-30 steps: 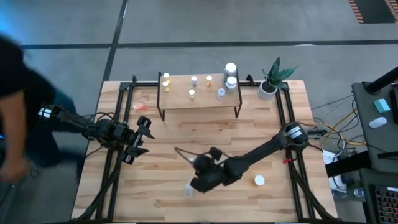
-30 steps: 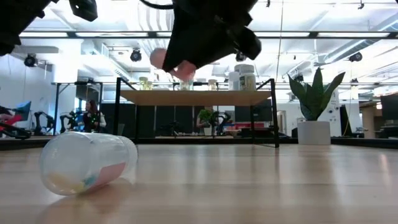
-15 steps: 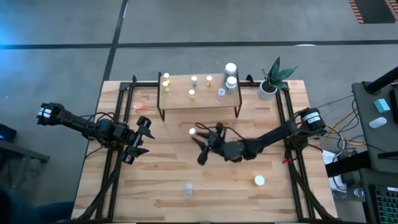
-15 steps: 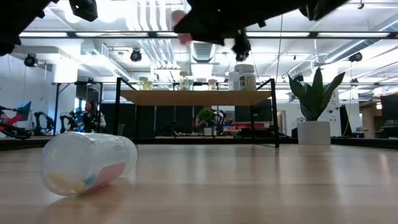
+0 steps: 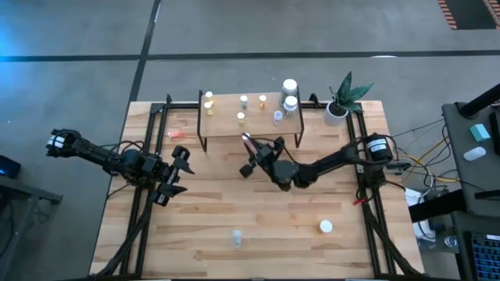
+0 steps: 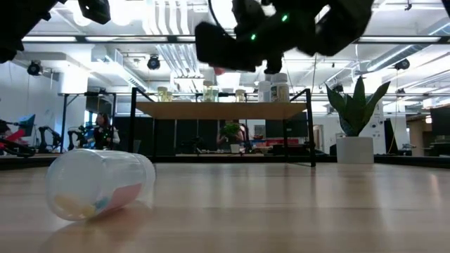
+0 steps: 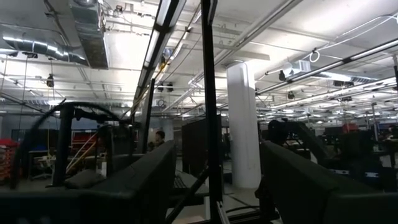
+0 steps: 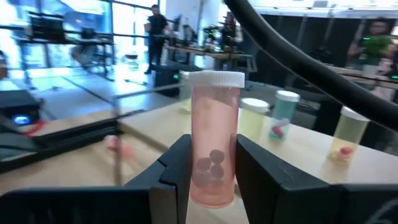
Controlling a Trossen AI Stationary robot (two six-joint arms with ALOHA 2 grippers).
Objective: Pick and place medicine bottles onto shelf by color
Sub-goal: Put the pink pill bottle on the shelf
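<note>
Pincer work centres on the right pincer (image 5: 248, 143), which sits just below the front edge of the shelf (image 5: 250, 117) in the middle of the high view, its arm reaching in from the right. In the right wrist view its two dark fingers (image 8: 177, 171) are narrowed on an orange bottle (image 8: 213, 163) with a white cap, held upright, small dark pills showing inside. Beyond it, on the shelf, stand a yellowish vial (image 8: 253, 119), a clear-bluish vial (image 8: 284, 115) and another yellow one (image 8: 348, 134).

In the high view the shelf, in the upper middle of the frame, carries a scatter of small bottles, with two larger white-capped bottles (image 5: 290, 94) at its right end. A potted plant (image 5: 341, 100) stands just right of the shelf.

Lower in the frame, a clear vial (image 5: 236, 237) lies on its side on the surface (image 5: 203, 218); the low view shows it close up (image 6: 99, 183), possibly with pale pills inside. A white-capped bottle (image 5: 326, 226) rests at lower right.

The left pincer (image 5: 179, 173) hangs at the left edge of the surface, fingers spread wide, holding nothing.
</note>
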